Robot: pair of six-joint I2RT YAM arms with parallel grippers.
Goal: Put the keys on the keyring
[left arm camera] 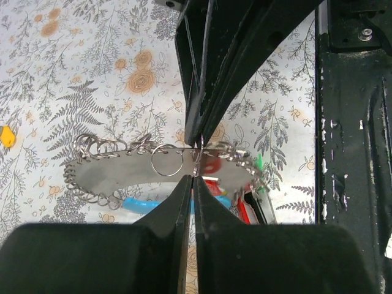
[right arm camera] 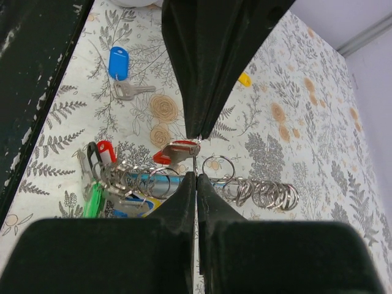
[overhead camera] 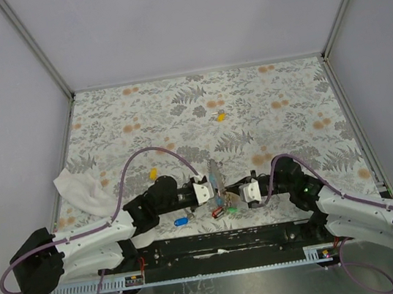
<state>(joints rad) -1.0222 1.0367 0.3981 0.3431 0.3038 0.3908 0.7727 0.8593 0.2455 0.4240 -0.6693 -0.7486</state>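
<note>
Left claw (left arm camera: 193, 176): jaws pinched shut on the keyring (left arm camera: 166, 163), along its coil of loops. Right claw (right arm camera: 196, 173): also shut, nipping a thin wire loop of the same ring from the opposite side.

Judgement: I hold it stretched between both claws, well above the table (overhead camera: 286, 104), to steady one loop for threading.

Red key (right arm camera: 105, 150) and green key (right arm camera: 92, 202) sit in the cluster beneath. Blue key (right arm camera: 116, 61) and a yellow key (overhead camera: 220, 117) lie loose, apart from it.

No brand or legible writing; the blue head looks blank.
</note>
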